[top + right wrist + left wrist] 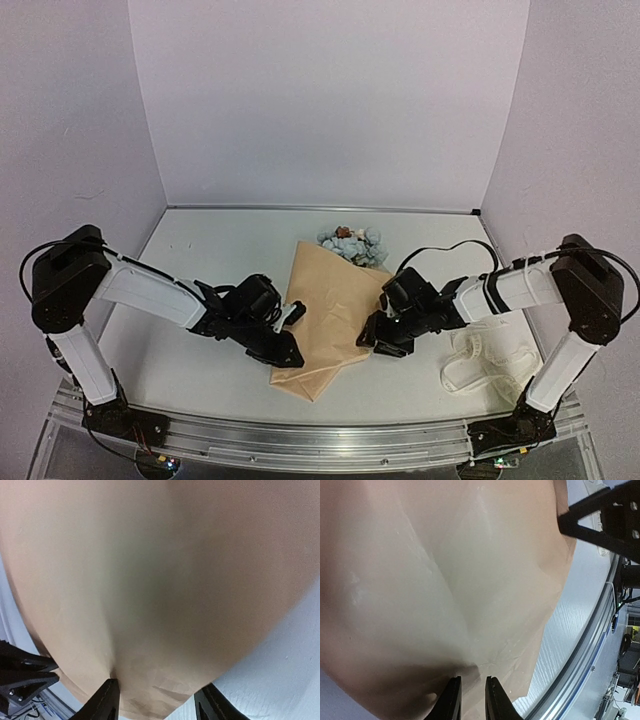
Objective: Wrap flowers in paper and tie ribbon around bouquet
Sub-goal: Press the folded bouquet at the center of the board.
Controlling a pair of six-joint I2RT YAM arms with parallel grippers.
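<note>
The tan paper (330, 310) lies folded over the flowers (352, 245), whose pale blue blooms stick out of its far end as a loose bouquet. My left gripper (293, 352) is at the paper's near left edge. In the left wrist view its jaws (473, 692) stand narrowly apart, with the paper (445, 580) beneath them. My right gripper (372, 340) is at the paper's right edge. In the right wrist view it is open (159, 700), with the paper's edge (165, 605) between its wide-set fingers. The cream ribbon (485, 362) lies loose at the near right.
The table's metal front rail (320, 440) runs just below the paper's near corner. The enclosure's walls close the back and both sides. The right arm's black fingers (605, 520) show beyond the paper in the left wrist view.
</note>
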